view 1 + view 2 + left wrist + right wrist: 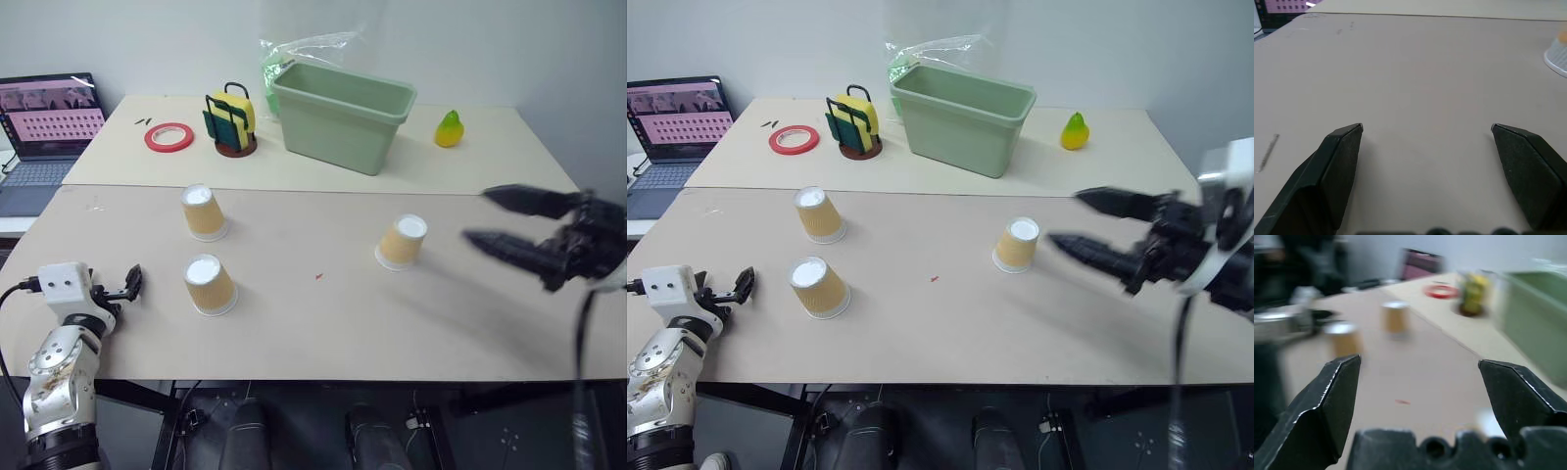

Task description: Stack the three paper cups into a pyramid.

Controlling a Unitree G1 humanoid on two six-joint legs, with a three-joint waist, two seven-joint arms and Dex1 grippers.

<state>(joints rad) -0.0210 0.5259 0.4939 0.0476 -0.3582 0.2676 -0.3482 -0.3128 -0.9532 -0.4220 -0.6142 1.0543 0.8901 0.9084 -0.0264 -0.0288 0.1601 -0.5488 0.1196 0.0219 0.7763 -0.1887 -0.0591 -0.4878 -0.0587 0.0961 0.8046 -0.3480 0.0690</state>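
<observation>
Presently the three paper cups (211, 285) (204, 211) (403, 241) are seen upside down and apart on the beige table (323, 333), two toward the left, one nearer the right gripper (498, 217), whose jaws are spread wide and empty. That lone cup is best approached level and closed on at mid-wall, so that it is not crushed. The left gripper (134, 279), likewise wide and empty, is held low at the table's near edge, while a green tub (341, 114), a red tape roll (168, 136) and a laptop (44, 132) are set well behind.

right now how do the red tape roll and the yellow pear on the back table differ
The red tape roll is a flat open ring lying at the left; the yellow pear is a solid rounded shape standing upright at the right, beyond the green tub. Both sit apart from the cups.
</observation>
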